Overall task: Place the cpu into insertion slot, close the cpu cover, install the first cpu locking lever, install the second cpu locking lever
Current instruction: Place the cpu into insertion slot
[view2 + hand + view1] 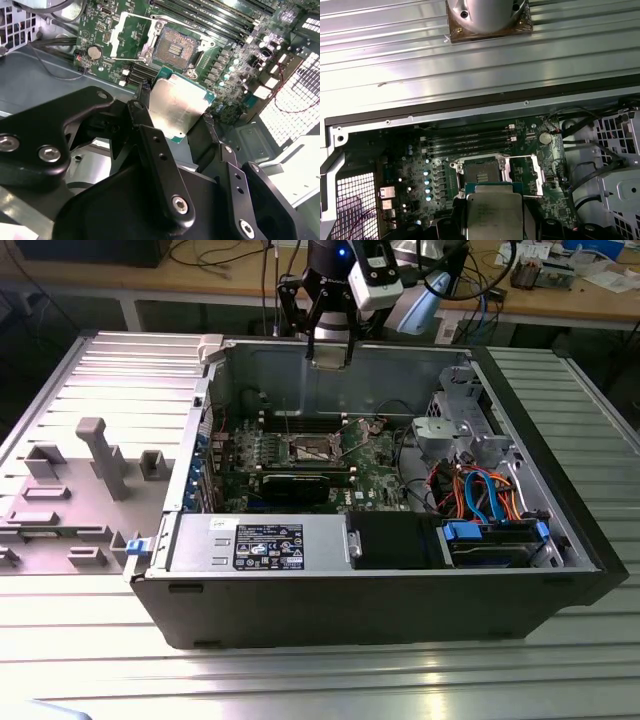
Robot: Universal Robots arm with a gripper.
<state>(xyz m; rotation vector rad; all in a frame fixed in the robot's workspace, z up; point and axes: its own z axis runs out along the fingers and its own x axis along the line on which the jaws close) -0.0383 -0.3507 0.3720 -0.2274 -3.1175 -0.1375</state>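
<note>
The case (350,612) lies open on the surface (300,680). Inside, the slot (308,448) sits mid-board, with its cover (364,430) standing open just beside it on the exterior view's right (the drives (490,540) lie further right). The cpu (177,110), held in the tool (175,102), hangs above the board (380,455), apart from the slot

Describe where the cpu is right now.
In both wrist views the cpu is gripped in the hand, hovering over the green circuit board just short of the open insertion slot, not yet in it.
</note>
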